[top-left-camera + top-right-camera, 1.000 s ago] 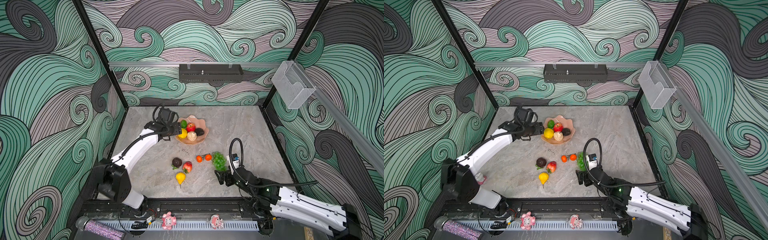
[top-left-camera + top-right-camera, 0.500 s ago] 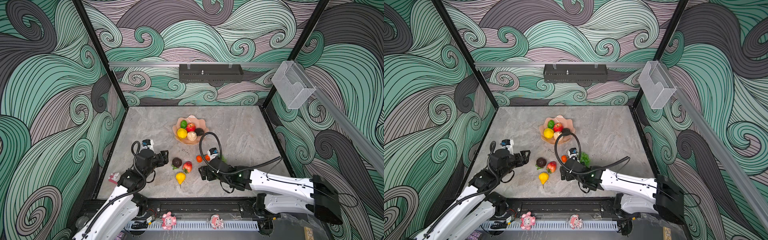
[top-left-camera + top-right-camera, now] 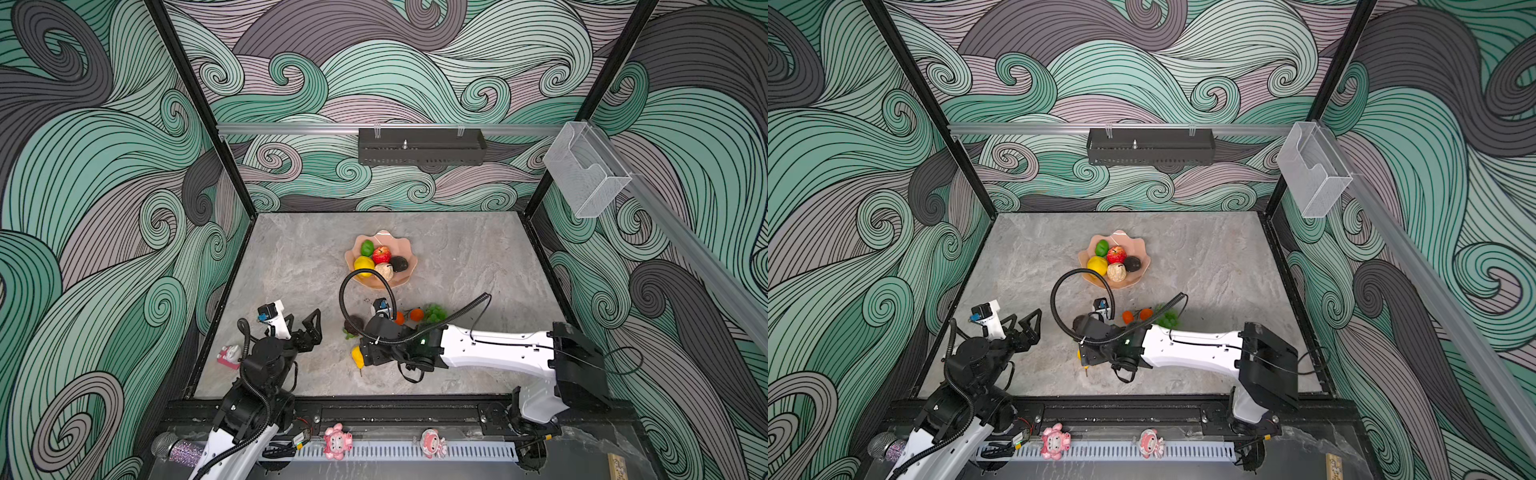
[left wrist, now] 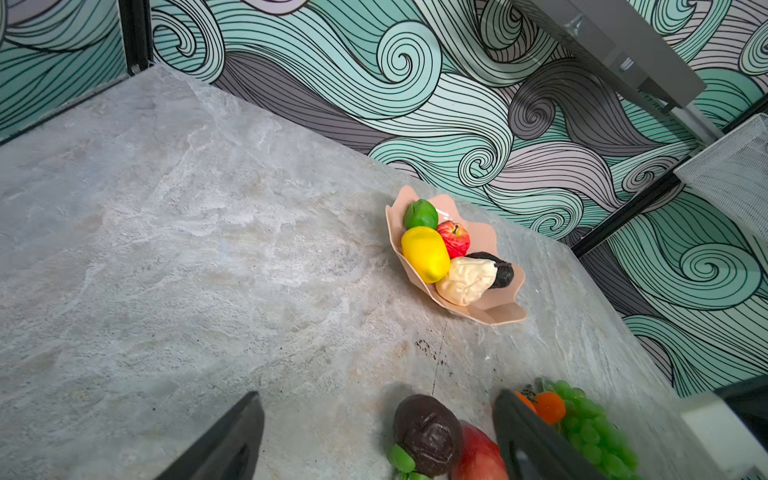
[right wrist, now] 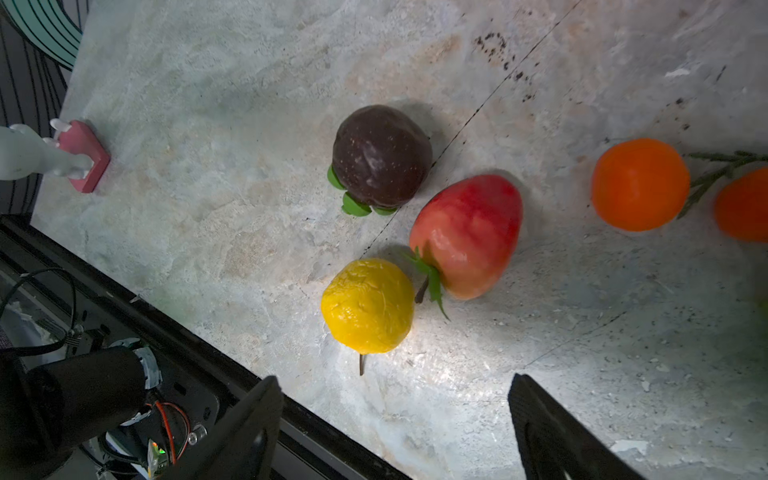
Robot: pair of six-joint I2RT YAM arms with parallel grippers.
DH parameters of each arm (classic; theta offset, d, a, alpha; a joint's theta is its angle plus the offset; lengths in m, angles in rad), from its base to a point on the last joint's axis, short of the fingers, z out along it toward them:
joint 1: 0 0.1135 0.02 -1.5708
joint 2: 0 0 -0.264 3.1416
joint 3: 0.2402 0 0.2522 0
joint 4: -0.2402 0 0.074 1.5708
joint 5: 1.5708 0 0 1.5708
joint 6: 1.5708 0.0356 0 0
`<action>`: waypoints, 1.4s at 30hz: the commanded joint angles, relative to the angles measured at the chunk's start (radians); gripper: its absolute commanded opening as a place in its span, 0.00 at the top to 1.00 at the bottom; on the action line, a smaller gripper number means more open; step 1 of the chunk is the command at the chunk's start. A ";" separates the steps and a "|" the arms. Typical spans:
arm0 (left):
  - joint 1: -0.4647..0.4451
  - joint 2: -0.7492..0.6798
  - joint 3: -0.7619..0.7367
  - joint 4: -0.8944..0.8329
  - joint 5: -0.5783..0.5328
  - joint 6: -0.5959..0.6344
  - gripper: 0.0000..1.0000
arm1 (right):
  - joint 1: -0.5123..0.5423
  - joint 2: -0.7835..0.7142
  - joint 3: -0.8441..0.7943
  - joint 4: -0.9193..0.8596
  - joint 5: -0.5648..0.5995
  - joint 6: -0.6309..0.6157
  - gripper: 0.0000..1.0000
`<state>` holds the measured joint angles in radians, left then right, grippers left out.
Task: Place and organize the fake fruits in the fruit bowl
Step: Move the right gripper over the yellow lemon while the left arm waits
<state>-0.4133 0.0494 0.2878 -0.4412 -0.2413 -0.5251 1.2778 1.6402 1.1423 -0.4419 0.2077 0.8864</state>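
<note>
The peach fruit bowl (image 3: 405,246) (image 4: 498,313) holds a lime (image 4: 420,214), red apple (image 4: 454,237), lemon (image 4: 424,253), a pale fruit (image 4: 467,280) and a dark avocado (image 4: 503,272). Loose on the table lie a dark round fruit (image 5: 380,156), a red strawberry (image 5: 467,235), a yellow pear (image 5: 368,305), two oranges (image 5: 640,185) and green grapes (image 3: 434,312). My right gripper (image 5: 395,399) hangs open just short of the yellow pear, nothing between its fingers. At the front left my left gripper (image 3: 302,322) (image 4: 378,399) is open and empty, pointing at the dark fruit.
A pink figurine (image 3: 228,355) stands by the table's left edge. The black front rail (image 5: 199,349) runs close under my right gripper. My right arm (image 3: 498,349) lies across the front of the table. A clear box (image 3: 586,170) hangs on the right wall.
My left arm has pulled back from the bowl to the front left, its jaws opening wider. My right arm has swung left from the grapes to over the pear and strawberry.
</note>
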 commanded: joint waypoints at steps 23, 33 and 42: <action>0.006 -0.037 -0.002 -0.047 -0.013 0.012 0.11 | 0.003 0.265 0.161 -0.067 -0.076 0.138 0.22; 0.006 -0.033 -0.007 -0.040 -0.016 0.013 0.11 | -0.029 0.298 0.176 -0.031 -0.079 0.139 0.26; 0.005 -0.027 -0.012 -0.030 -0.016 0.016 0.11 | -0.039 0.316 0.189 -0.011 -0.083 0.133 0.32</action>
<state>-0.4133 0.0216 0.2771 -0.4782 -0.2508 -0.5087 1.2449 1.9381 1.3125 -0.4587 0.1261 1.0122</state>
